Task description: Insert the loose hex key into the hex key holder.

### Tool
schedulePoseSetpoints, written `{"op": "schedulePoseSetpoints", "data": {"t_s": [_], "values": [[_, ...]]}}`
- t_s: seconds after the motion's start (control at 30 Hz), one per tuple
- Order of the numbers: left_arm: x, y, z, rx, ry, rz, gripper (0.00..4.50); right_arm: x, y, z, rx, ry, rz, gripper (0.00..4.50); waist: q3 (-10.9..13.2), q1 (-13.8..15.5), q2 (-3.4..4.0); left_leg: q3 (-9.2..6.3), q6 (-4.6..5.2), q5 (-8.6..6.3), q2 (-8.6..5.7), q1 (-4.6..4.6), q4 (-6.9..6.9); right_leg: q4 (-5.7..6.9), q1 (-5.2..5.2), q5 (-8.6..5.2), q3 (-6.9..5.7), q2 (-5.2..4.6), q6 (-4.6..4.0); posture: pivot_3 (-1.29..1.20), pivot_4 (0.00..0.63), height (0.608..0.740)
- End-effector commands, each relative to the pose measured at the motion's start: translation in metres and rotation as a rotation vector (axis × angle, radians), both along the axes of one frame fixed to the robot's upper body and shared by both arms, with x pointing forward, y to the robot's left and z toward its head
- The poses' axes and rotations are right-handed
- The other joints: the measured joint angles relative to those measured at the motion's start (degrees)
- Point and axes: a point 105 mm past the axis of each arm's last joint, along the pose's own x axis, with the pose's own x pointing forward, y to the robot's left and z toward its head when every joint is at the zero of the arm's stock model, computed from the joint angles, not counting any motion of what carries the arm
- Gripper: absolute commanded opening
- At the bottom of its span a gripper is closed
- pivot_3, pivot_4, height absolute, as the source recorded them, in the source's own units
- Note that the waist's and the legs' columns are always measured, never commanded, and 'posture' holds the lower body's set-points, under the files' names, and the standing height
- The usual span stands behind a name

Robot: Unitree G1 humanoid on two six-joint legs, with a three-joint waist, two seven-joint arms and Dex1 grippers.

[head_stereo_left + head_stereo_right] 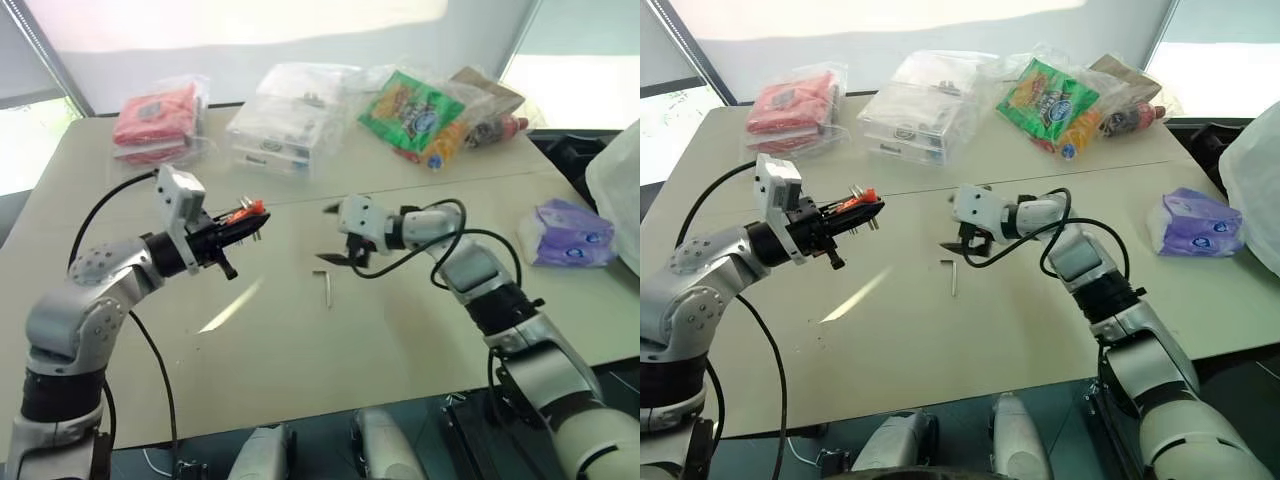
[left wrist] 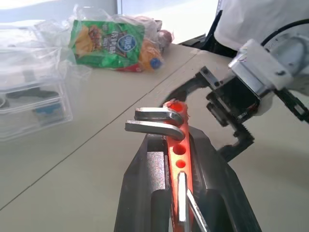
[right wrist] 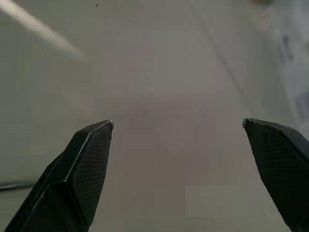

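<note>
Left wrist view: red-orange hex key holder point(image 2: 177, 140)

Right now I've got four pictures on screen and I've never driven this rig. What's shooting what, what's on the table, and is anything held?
Two pictures come from the robot's head, looking down over both arms. The other two come from cameras on each wrist, looking along that arm's jaws.

The left gripper is shut on the hex key holder, a red-orange block with short metal keys sticking out; the left wrist view shows it up close.

The right gripper has its jaws wide apart and empty, just above the table.

The loose hex key lies flat on the table, close beside the right gripper.

At the far edge lie a red packet, clear plastic boxes and a green snack bag; a purple packet lies to the right.
</note>
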Motion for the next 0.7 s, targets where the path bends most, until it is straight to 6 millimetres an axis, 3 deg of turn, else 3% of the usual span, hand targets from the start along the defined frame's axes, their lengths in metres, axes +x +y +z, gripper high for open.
{"op": "schedulePoseSetpoints", "data": {"t_s": [0.03, 0.33, 0.5, 0.67, 0.7], "values": [[-0.005, 0.002, 0.014, 0.008, -0.082, 0.021, 0.00, -0.018, 0.008, 0.001, 0.028, 0.130, -0.025, 4.46, 0.0, 0.1, 0.00, 0.00, 0.05, -0.03, 0.00, 0.00, 0.00, 0.00, 0.00, 0.00, 0.00, -0.01, 0.00, 0.00, 0.150, 0.740], [-0.007, 0.009, 0.015, 0.009, -0.087, 0.068, 0.00, -0.021, 0.017, -0.026, 0.017, 0.248, -0.212, 4.46, 0.0, 0.2, -0.01, 0.03, -0.01, 0.00, -0.01, 0.00, 0.03, 0.01, 0.00, 0.00, -0.02, -0.04, 0.00, 0.00, 0.150, 0.740], [-0.008, 0.011, 0.016, 0.009, -0.090, 0.085, 0.00, -0.013, 0.013, -0.039, -0.040, 0.203, -0.286, 4.46, 0.0, 0.2, -0.04, 0.04, -0.01, 0.01, -0.01, 0.02, 0.04, 0.01, 0.01, 0.00, -0.04, -0.03, 0.00, 0.00, 0.150, 0.740], [-0.010, 0.012, 0.016, 0.008, -0.092, 0.102, 0.00, -0.014, 0.009, -0.046, -0.123, 0.106, -0.254, 4.46, -0.1, 0.2, -0.06, 0.04, -0.01, 0.01, -0.01, 0.04, 0.06, 0.01, 0.05, 0.00, -0.05, -0.03, 0.01, 0.00, 0.150, 0.740], [-0.010, 0.012, 0.016, 0.008, -0.093, 0.104, 0.00, -0.015, 0.008, -0.047, -0.135, 0.099, -0.246, 4.23, -0.1, 0.2, -0.06, 0.04, -0.01, 0.01, -0.02, 0.05, 0.06, 0.01, 0.06, 0.00, -0.06, -0.02, 0.01, 0.00, 0.150, 0.740]]}}
